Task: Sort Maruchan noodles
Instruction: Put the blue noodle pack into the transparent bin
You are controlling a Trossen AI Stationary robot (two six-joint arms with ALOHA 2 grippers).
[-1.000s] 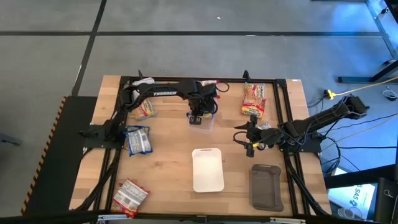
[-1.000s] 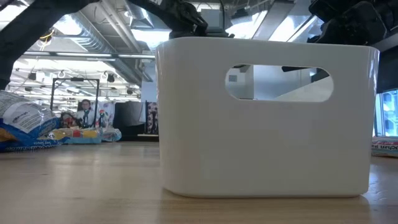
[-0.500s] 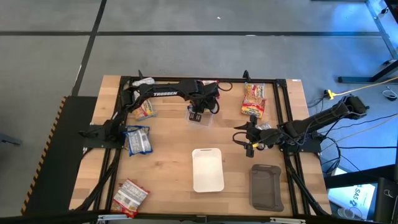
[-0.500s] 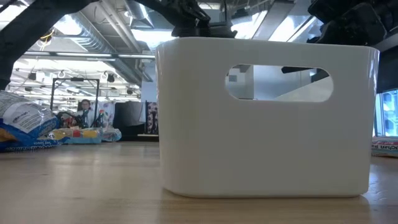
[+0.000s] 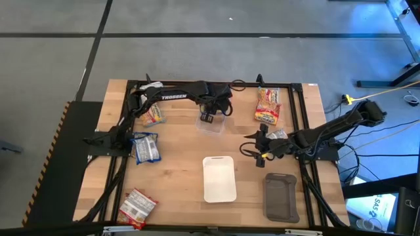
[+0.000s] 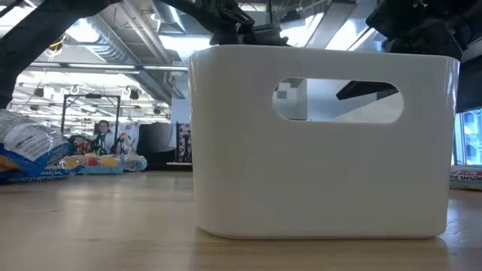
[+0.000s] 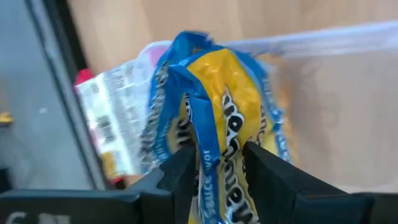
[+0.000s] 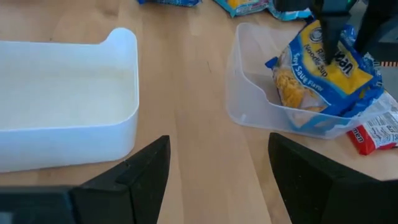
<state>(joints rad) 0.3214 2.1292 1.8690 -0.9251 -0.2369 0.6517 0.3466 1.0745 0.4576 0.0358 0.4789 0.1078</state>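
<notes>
Nearest the front edge in the high view: silver-grey packets at the left corner, white tray at centre, dark grey tray to its right, all well apart on the wooden table.

Mid-table, left: blue packets lying flat near the frame rail. Mid-table, right: right gripper hovering above bare wood, fingers spread apart, nothing between them; silver-grey packet just beside the arm.

Farther back, centre: clear plastic bin, also seen in the right wrist view. Left gripper poised over the bin, a blue-yellow packet standing between its fingers. Pads close to the wrapper on both sides; cannot tell whether gripped or just released. Same packet in the right wrist view leaning upright inside the bin toward its right end. Red-and-white packet just outside the bin, touching its wall.

Far edge: red-orange packets stacked at the right, one yellow packet at the left beneath the left arm.
</notes>
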